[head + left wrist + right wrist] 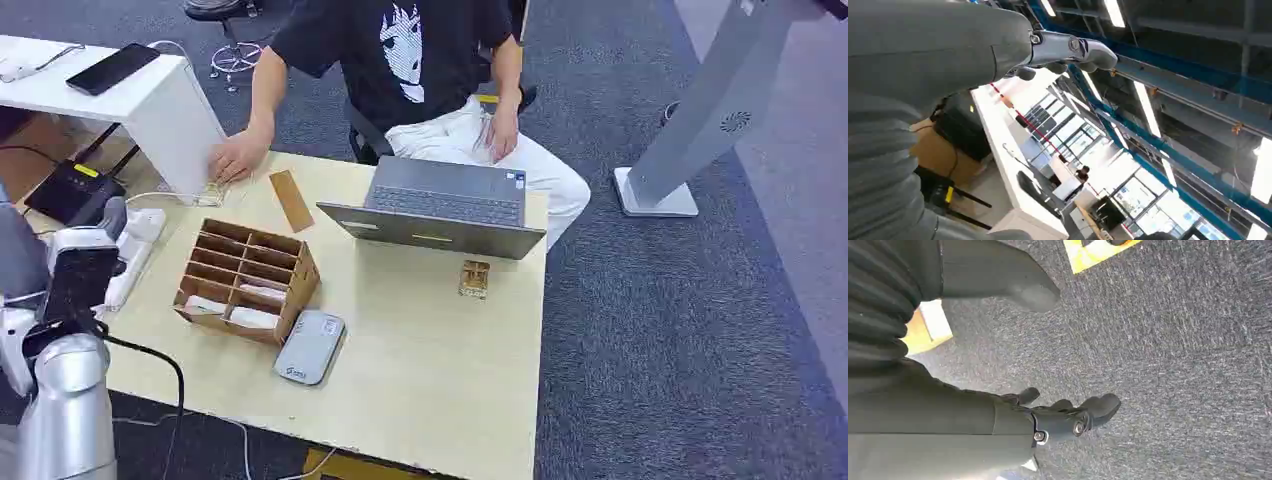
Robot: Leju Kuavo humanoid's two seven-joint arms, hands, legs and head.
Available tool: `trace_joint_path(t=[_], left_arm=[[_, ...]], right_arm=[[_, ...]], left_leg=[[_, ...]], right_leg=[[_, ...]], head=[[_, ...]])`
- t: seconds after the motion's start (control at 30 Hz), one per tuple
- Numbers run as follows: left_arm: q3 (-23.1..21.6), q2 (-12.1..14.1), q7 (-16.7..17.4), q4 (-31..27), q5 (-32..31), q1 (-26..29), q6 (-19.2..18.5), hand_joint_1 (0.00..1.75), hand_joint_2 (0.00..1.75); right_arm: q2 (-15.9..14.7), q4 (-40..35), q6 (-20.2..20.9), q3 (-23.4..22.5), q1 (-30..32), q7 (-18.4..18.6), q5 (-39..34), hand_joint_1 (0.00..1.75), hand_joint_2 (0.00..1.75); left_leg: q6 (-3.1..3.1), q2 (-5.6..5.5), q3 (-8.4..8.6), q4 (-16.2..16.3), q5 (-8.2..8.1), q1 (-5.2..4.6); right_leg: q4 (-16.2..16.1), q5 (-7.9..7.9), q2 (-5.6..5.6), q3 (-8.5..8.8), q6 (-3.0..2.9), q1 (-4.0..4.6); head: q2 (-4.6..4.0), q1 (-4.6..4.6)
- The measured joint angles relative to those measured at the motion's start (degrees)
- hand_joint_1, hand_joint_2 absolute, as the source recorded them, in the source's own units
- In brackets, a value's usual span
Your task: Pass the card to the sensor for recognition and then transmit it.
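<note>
White cards (251, 318) lie in the front slots of a brown cardboard organizer (296, 283) on the table's left part. Just in front of it lies the grey flat sensor (310, 347). My left arm (62, 330) rises at the table's left edge, apart from the organizer. In the left wrist view my left hand (1068, 50) points up toward the ceiling, fingers stretched out, holding nothing. My right hand (1068, 417) hangs over grey carpet, thumb (1030, 292) and fingers apart, with nothing in it.
A person sits behind the table, one hand (237, 157) resting on its far left corner. An open laptop (440, 205) stands at the back, a brown strip (291, 200) and a small wooden stand (474, 278) near it. A white desk (150, 100) stands at the left.
</note>
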Motion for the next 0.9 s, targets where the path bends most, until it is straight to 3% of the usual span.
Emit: trace_joint_path(t=[0.37, 0.63, 0.9], left_arm=[[-10.1, 0.5, 7.9, 9.1, -11.8, -12.3, -0.5, 0.00, 1.75], [-14.4, 0.3, 10.4, 12.4, -15.6, -15.0, -0.3, 0.00, 1.75], [-16.0, 0.1, 10.6, 13.8, -16.2, -15.6, -0.4, 0.00, 1.75]], right_arm=[[0.0, 0.3, 1.3, 1.4, -0.2, 1.8, 3.3, 0.00, 1.75], [0.0, 0.4, 2.0, 1.7, -0.3, 2.4, 4.5, 0.00, 1.75], [0.0, 0.5, 2.3, 1.7, -0.3, 2.5, 4.6, 0.00, 1.75]], left_leg=[[-0.01, -0.02, -0.04, 0.0, 0.01, -0.01], [-0.02, 0.03, -0.04, 0.0, 0.01, -0.01], [-0.02, 0.04, -0.05, 0.0, 0.01, -0.01]], right_leg=[[0.0, 0.02, 0.01, 0.03, 0.01, 0.00], [0.0, 0.03, 0.10, -0.04, 0.02, -0.01], [0.0, 0.03, 0.10, -0.04, 0.02, 0.00]], head=[[-0.02, 0.02], [0.00, 0.00], [0.00, 0.00]])
